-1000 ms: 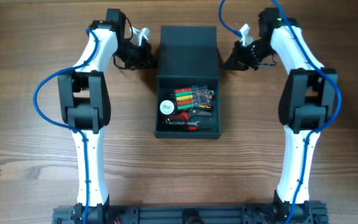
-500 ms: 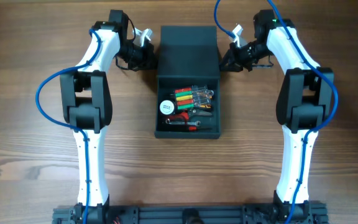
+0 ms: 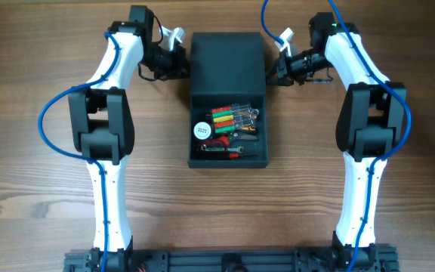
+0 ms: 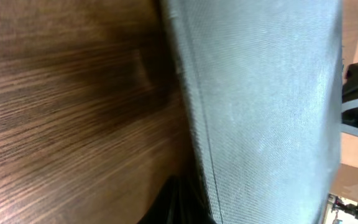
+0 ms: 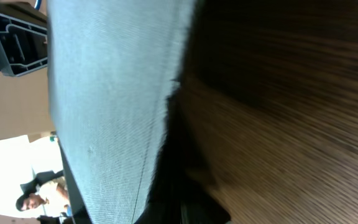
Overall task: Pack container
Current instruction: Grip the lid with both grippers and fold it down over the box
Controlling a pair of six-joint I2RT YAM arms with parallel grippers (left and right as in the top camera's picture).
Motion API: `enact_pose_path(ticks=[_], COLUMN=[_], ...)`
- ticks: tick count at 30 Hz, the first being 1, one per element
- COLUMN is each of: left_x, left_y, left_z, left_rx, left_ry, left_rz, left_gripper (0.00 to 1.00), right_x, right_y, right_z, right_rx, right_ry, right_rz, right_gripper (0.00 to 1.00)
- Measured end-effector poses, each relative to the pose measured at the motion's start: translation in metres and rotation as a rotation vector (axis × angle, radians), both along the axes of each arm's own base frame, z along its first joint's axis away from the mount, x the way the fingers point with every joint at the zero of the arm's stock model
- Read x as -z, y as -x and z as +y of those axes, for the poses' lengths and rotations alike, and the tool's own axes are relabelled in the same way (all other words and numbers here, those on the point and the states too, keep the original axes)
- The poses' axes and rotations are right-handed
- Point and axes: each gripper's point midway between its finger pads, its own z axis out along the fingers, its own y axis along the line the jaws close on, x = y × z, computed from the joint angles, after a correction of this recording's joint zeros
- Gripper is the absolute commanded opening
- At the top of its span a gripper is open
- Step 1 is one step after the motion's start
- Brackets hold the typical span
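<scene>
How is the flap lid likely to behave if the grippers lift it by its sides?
The flap lid probably swings on its attached edge rather than coming free, since it joins the container. It lies flat with straight edges, so likely fairly stiff. Its woven-looking surface in the wrist views suggests decent grip, not slipperiness.

Tools (image 3: 231, 127) in container (image 3: 228, 161) clearly visible, lid (image 4: 272, 93) wholly in view

White arm links (image 3: 104, 193), black joints (image 3: 100, 125), blue cables (image 3: 41, 121)
</scene>
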Motion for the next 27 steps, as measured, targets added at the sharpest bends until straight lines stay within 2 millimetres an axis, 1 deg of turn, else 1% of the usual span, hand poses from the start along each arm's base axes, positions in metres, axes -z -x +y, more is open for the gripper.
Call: enact_pose_path(ticks=[7,13,17,23,24,27], left_x=[-0.029,-0.043,-0.057,-0.084,-0.095,-0.103], left_y=[-0.003,-0.004,-0.003,0.001,0.003,0.007], left_z=[0.000,0.000,-0.001,-0.008,-0.013,-0.017], left_rx=[-0.001,-0.001,0.002,0.017,0.027,0.045], left_ry=[0.006,0.007,0.006,-0.004,-0.004,-0.006], left_rz=[-0.056,-0.081,-0.109,-0.164,-0.186,-0.201], left_gripper=[0.04,0.04,0.04,0.04,0.04,0.04], right_x=[-0.008,-0.013,-0.021,-0.042,-0.057,-0.070], right_y=[0.001,0.005,-0.003,-0.012,-0.014,-0.008], right_z=[0.007,0.007,-0.001,-0.024,-0.034,-0.037], right_rx=[-0.019,-0.036,-0.028,0.008,0.026,0.014], right_ry=[-0.061,-0.068,-0.038,0.012,0.038,0.053], right_rz=[-0.021,-0.016,-0.040,-0.084,-0.114,-0.126], right_gripper=[0.04,0.04,0.04,0.04,0.04,0.04])
